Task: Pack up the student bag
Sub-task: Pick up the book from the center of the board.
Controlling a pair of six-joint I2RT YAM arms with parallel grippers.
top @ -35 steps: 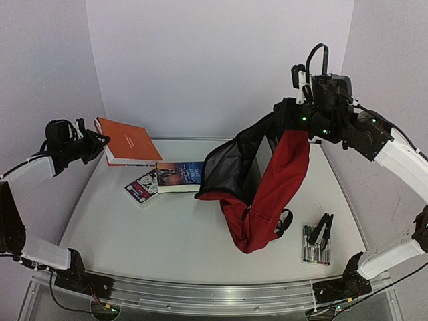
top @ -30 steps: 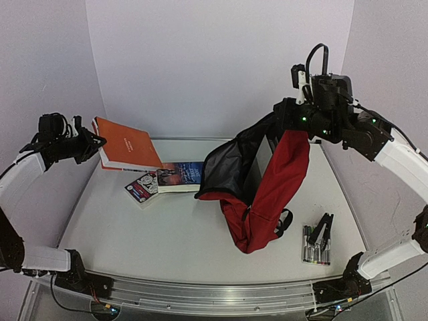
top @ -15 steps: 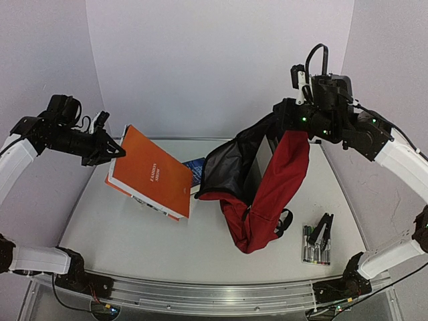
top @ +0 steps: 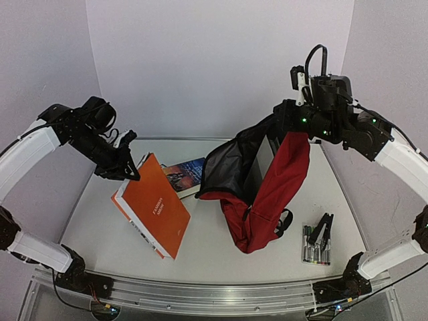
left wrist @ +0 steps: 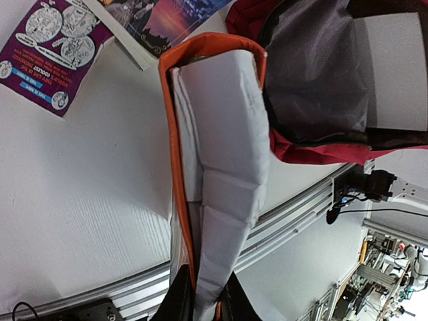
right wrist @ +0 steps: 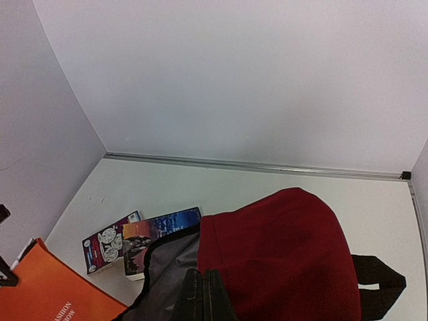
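Observation:
The student bag (top: 281, 180), dark red with a black lining, hangs over the table's middle with its mouth gaping to the left. My right gripper (top: 289, 127) is shut on its top edge and holds it up; in the right wrist view the fingers (right wrist: 204, 297) pinch the seam where red fabric (right wrist: 281, 254) meets lining. My left gripper (top: 130, 172) is shut on the upper corner of an orange book (top: 155, 207), which hangs tilted above the table, left of the bag. In the left wrist view the book's page edge (left wrist: 221, 134) runs from the gripper (left wrist: 200, 304) toward the bag opening (left wrist: 314, 73).
A blue-covered book (top: 187, 172) lies behind the orange one, with a purple booklet (left wrist: 50, 60) beside it. A pack of markers with a black clip (top: 317, 242) lies at the front right. White walls close in the left, back and right.
My left arm has lifted the orange book off the back-left of the table and swung it forward and right, tilted down. The right arm and bag have not moved.

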